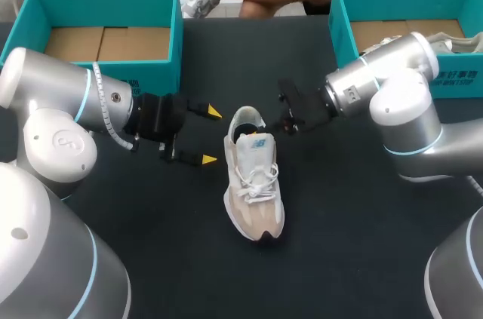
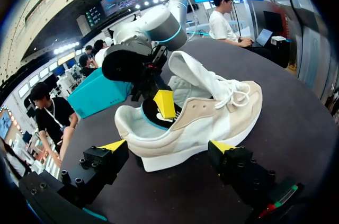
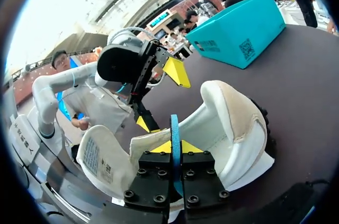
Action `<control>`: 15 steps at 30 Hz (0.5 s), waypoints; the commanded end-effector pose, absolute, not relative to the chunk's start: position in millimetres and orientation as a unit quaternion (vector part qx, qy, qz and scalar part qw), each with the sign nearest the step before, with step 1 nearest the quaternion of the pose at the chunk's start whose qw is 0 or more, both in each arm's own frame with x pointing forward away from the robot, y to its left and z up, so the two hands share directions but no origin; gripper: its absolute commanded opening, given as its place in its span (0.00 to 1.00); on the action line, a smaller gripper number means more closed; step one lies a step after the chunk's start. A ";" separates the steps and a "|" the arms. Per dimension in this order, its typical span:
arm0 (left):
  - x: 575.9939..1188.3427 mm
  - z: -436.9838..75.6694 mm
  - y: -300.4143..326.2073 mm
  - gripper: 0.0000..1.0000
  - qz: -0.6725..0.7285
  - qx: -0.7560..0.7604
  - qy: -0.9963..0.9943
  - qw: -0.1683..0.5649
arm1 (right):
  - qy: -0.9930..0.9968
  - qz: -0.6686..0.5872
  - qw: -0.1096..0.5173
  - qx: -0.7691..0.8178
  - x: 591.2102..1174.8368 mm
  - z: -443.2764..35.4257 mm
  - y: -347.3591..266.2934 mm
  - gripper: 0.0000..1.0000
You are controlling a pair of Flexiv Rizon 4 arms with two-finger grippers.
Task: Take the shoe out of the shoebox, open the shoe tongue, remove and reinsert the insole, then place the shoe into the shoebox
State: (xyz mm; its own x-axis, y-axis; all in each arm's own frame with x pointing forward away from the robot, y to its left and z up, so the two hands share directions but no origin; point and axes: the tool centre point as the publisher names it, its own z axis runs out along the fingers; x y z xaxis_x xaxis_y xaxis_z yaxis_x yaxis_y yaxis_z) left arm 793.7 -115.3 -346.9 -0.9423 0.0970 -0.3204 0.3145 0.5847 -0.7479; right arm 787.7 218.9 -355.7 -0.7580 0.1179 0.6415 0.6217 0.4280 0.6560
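A white and beige sneaker (image 1: pixel 253 183) stands on the dark table, toe toward the front edge and tongue (image 2: pixel 198 78) pulled up. My right gripper (image 3: pixel 174 149) reaches into the heel opening and is shut on the blue-edged insole (image 3: pixel 174 126), which stands on edge between its yellow tips. From the left wrist view that right gripper (image 2: pixel 165 105) shows inside the shoe (image 2: pixel 201 121) over the dark insole (image 2: pixel 152 119). My left gripper (image 1: pixel 211 136) stands open just left of the shoe's heel, its tips apart from the shoe's side. The teal shoebox (image 1: pixel 162 2) sits at the back left.
A second teal box (image 1: pixel 339 13) stands at the back right behind my right arm, with something pale inside. My left gripper (image 3: pixel 159 97) faces the right wrist camera across the shoe. Bare dark tabletop (image 1: pixel 189 259) lies in front of the shoe.
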 end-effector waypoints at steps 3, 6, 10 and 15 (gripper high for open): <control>793.4 -346.9 -116.7 1.00 -0.438 0.116 0.883 0.124 | -0.807 -0.487 0.248 -0.226 788.8 -349.8 222.1 0.25; 793.4 -346.9 -116.7 1.00 -0.438 0.116 0.883 0.124 | -0.807 -0.491 0.241 -0.222 788.9 -344.1 223.7 0.31; 793.4 -346.9 -116.7 1.00 -0.438 0.116 0.883 0.124 | -0.809 -0.497 0.228 -0.216 789.8 -336.1 224.7 0.35; 793.4 -346.9 -116.7 1.00 -0.438 0.116 0.883 0.124 | -0.811 -0.504 0.215 -0.203 791.8 -323.6 227.8 0.36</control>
